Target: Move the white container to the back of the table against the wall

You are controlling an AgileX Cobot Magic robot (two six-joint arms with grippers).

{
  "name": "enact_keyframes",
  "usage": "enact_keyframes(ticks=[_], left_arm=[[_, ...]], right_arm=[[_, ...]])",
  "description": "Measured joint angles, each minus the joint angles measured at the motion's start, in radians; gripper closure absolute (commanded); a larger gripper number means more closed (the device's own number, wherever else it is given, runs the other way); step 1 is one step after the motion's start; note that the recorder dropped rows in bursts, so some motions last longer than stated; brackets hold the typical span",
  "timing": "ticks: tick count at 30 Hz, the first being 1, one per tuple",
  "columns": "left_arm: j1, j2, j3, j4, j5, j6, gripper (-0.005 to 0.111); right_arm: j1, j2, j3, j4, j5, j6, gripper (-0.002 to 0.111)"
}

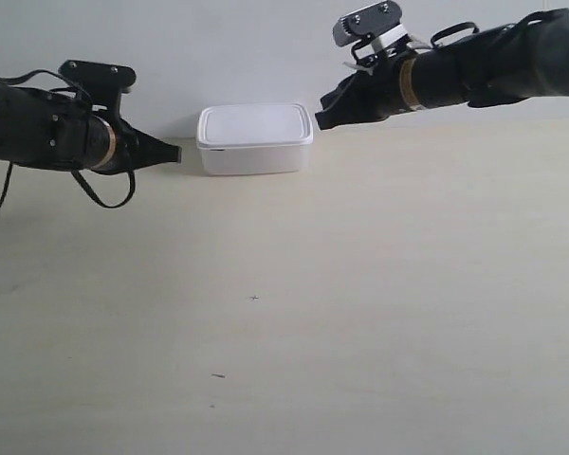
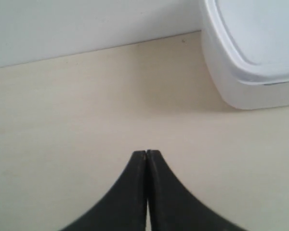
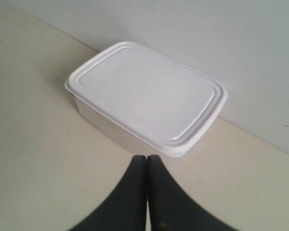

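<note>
Left gripper (image 2: 147, 153) has its jaws pressed together, held low; right gripper (image 3: 147, 157) likewise closed, raised higher.

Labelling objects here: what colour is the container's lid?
The lid is plain white, clearest in the right wrist view.

It looks like a robotics lab bench: two black cabled robot arms, the arm at the exterior view's left (image 1: 47, 133) and the arm at the exterior view's right (image 1: 493, 62), the latter carrying a wrist camera (image 1: 368, 24), reach over a pale wood-grain counter (image 1: 360, 284) against a plain grey-white wall (image 1: 218, 47), with one white box (image 1: 255, 142).
</note>
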Motion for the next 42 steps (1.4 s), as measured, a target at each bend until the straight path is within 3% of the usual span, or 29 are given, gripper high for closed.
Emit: enact_keyframes(ticks=[12, 22, 42], left_arm=[[-0.081, -0.324, 0.259, -0.034, 0.028, -0.018, 0.107], [-0.105, -0.633, 0.484, -0.041, 0.048, -0.056, 0.107], [-0.105, -1.455, 0.88, -0.288, -0.007, -0.083, 0.107]], right_arm=[[-0.002, -0.345, 0.333, 0.061, 0.044, 0.0, 0.108], [-0.002, -0.761, 0.584, 0.113, 0.082, 0.02, 0.108], [-0.002, -1.5, 0.778, 0.012, 0.021, 0.407, 0.108]])
